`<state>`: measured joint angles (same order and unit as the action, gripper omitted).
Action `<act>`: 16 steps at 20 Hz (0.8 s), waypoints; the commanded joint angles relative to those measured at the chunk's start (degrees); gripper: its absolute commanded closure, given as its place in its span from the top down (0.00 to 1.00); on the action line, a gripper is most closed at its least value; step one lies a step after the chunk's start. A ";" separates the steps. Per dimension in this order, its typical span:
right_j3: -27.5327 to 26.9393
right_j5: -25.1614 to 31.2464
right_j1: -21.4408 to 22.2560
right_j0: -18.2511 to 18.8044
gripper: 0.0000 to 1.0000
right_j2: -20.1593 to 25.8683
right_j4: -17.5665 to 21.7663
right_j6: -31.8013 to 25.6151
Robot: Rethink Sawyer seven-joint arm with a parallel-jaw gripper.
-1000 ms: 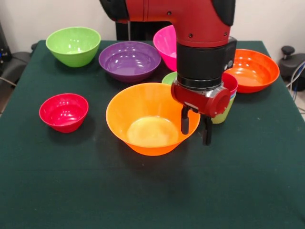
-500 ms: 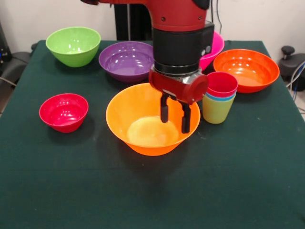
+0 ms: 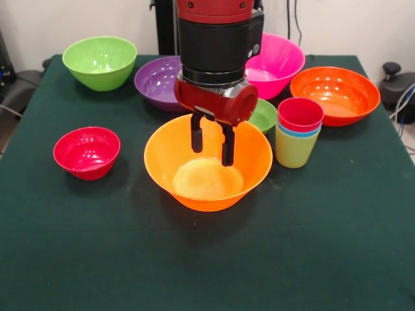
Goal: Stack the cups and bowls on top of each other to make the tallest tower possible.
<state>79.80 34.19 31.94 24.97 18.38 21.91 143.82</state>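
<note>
Black two-finger tool fully open, holding nothing, hanging over big glossy orange plastic bowl; contact with rim unclear.

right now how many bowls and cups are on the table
bowls: 7 (lime, purple, pink, red-orange, small green, big orange, small red)
cups: 3, nested (red, blue, yellow-green)
total: 10

Near table bare beyond bowls
</note>
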 commanded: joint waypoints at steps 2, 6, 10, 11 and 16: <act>3.73 5.85 0.01 0.91 1.00 3.94 4.56 -17.11; 4.78 8.64 3.67 4.26 1.00 5.34 3.47 -22.49; 4.74 10.90 5.99 7.45 1.00 6.18 3.73 -27.01; 4.35 11.46 6.30 8.24 1.00 6.34 3.95 -28.23; 2.97 12.65 6.61 11.14 1.00 7.45 4.63 -32.01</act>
<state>81.38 39.38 37.99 33.91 22.14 21.93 131.41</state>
